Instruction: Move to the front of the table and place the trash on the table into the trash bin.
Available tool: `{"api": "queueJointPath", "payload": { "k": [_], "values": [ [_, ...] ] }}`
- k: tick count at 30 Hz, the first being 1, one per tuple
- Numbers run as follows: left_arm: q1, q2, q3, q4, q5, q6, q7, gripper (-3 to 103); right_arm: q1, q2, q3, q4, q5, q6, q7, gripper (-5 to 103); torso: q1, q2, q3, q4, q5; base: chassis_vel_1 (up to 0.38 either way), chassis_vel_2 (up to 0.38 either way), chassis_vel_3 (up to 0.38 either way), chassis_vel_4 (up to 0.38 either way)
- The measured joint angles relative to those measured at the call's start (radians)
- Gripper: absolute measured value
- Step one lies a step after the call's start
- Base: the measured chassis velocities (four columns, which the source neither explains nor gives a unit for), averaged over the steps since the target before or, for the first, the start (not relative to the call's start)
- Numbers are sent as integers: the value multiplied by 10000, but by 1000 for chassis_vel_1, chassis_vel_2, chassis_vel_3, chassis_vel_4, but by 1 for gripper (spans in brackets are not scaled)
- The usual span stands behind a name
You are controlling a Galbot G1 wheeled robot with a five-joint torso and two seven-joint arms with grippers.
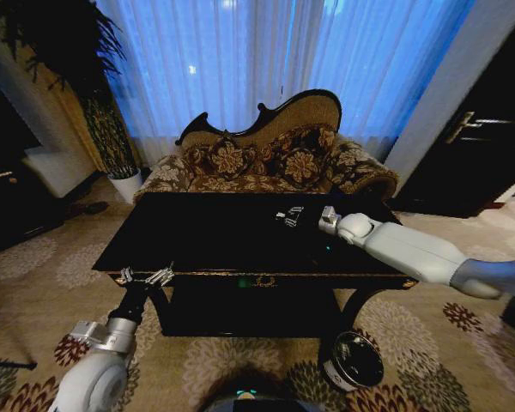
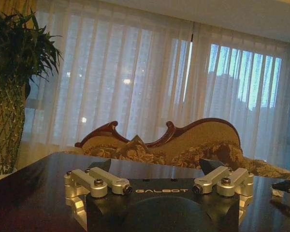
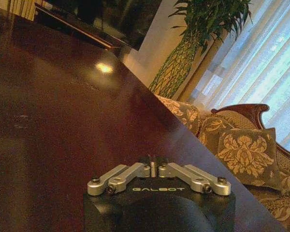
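Sheer curtains (image 1: 266,60) glow blue behind a floral sofa (image 1: 266,159), and before it stands the glossy black surface (image 1: 215,236) with gold trim. My right tool (image 1: 290,216) reaches over its far right part, fingers pressed together on a small white scrap. My left tool (image 1: 146,276) hovers at the front left edge, fingers spread wide and empty. On the patterned carpet by the front right leg sits the black trash bin (image 1: 354,360). Any other trash is too dim to pick out.
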Motion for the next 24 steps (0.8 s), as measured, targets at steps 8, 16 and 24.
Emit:
{"api": "queueJointPath", "payload": {
  "k": [8, 16, 24],
  "values": [
    [96, -31, -65, 4, 12, -42, 50, 100, -92, -4, 172, -9, 27, -1, 0, 0, -1, 0, 0, 0, 1, 0, 0, 0, 0],
    [-29, 61, 1, 21, 2, -41, 44, 100, 17, -200, 223, 275, 193, -4, -9, 14, 0, 0, 0, -1, -2, 0, 0, 0, 0],
    [-60, 92, 52, 23, -9, -23, 37, 100, -90, -165, 229, 174, 74, -5, -8, 41, 0, 0, 0, -1, 0, 0, 0, 0, 0]
  ]
}}
